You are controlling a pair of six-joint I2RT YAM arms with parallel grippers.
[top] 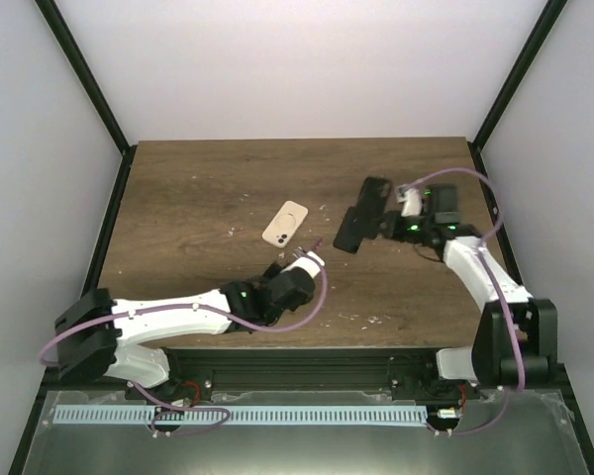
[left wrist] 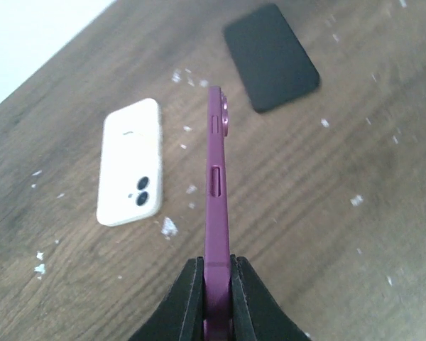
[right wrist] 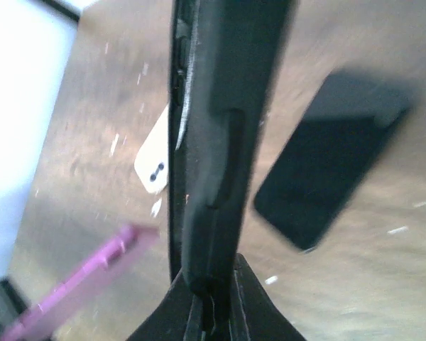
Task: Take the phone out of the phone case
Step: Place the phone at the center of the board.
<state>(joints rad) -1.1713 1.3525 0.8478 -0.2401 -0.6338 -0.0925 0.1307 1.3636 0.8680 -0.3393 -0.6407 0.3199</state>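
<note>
— Closest in the left wrist view?

— The left gripper (left wrist: 216,284), its fingers clamped on the end of a maroon case (left wrist: 215,185) held on edge. Its long axis runs straight out from the fingers, with the camera bump facing right. Seen edge-on, I can't tell if a phone sits inside.

— And the right side?

— The right gripper (right wrist: 213,298) pinches a black case (right wrist: 216,106), also edge-on, lengthwise away from the fingers. From above it slants from far right to near left.

— On the table (top: 198,188)?

— A white phone (left wrist: 131,167) lies back up, lenses at its near end. A black slab (left wrist: 270,57) lies flat, well apart from it.
</note>
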